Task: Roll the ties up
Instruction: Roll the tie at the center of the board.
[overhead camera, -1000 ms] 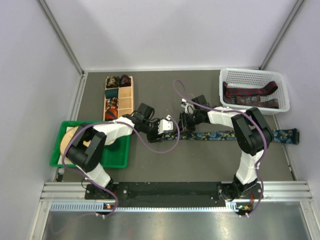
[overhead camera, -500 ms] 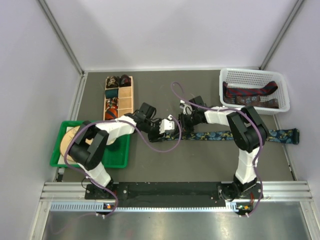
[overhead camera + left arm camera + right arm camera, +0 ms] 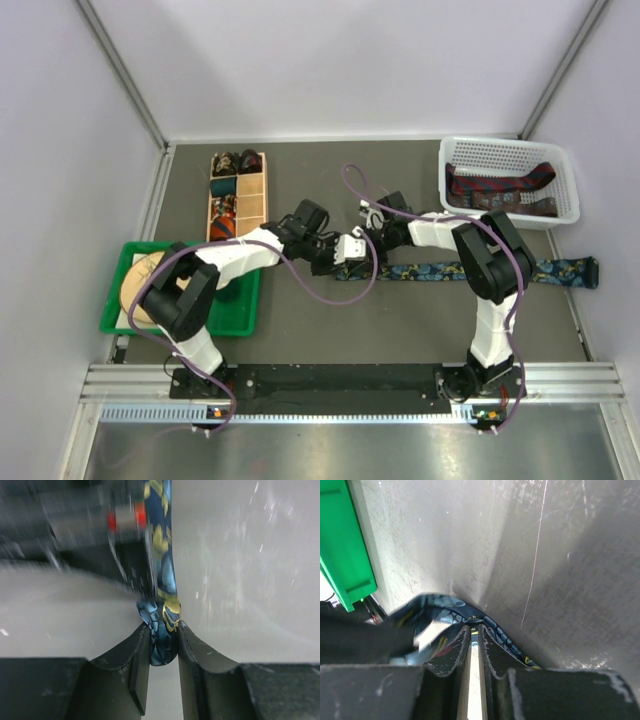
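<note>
Nearby: floral tie, green tray, white basket.

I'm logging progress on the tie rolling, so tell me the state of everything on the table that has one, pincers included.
floral tie: stretched out, unrolled, left end between pincer fingers.
left pincer: partly open around the floral tie's end.
right pincer: nearly closed at the tie; grip unclear.
basket ties: unrolled, heaped in the white basket.
wooden box: several compartments hold rolled ties.
</note>
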`<state>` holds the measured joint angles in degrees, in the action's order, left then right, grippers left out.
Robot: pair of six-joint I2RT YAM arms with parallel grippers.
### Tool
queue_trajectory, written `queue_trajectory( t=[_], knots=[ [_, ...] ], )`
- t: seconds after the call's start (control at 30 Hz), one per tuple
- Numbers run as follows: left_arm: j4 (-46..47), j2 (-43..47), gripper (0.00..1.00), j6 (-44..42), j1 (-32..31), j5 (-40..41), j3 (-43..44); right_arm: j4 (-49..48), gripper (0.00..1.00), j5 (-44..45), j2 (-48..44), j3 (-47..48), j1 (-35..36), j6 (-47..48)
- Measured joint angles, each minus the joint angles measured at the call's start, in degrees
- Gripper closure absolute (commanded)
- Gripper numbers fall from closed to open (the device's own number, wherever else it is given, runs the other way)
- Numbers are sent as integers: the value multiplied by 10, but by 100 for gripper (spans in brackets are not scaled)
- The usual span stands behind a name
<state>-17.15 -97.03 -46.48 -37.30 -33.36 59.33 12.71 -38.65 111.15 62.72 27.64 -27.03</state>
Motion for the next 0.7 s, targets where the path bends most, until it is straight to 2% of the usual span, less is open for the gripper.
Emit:
queue_trajectory(
  t=[0.23,0.47,0.6,0.7],
  knots=[
    [9,-30,70,18,-38,13,47,2,96,0,0,0,0,4],
    [2,-66,72,17,-40,35,56,8,94,0,-1,0,-1,9],
    [-4,-66,72,13,-41,48,56,49,87,-1,-20,4,-11,32],
    [-7,-66,72,12,-41,50,56,81,76,-6,-49,4,-23,50]
  ],
)
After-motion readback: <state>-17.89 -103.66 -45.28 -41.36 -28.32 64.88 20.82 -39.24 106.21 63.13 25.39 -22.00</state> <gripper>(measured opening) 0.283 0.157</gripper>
